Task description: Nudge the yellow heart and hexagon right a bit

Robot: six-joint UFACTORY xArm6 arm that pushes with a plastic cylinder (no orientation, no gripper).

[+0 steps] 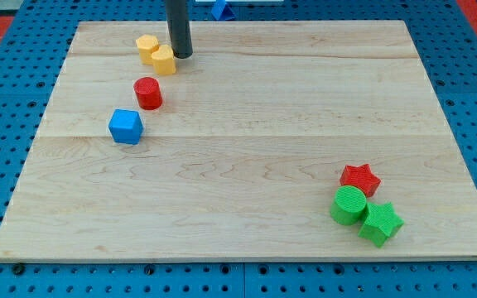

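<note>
Two yellow blocks sit touching near the board's top left: one (146,48) at the upper left and one (163,60) at the lower right. Which is the heart and which the hexagon I cannot tell for sure. My tip (181,55) stands just to the right of the lower-right yellow block, touching or nearly touching it. The dark rod rises from there out of the view's top.
A red cylinder (148,93) and a blue block (126,127) lie below the yellow pair. At the bottom right, a red star (360,179), a green cylinder (349,204) and a green star (380,223) cluster. The wooden board (247,149) sits on blue pegboard.
</note>
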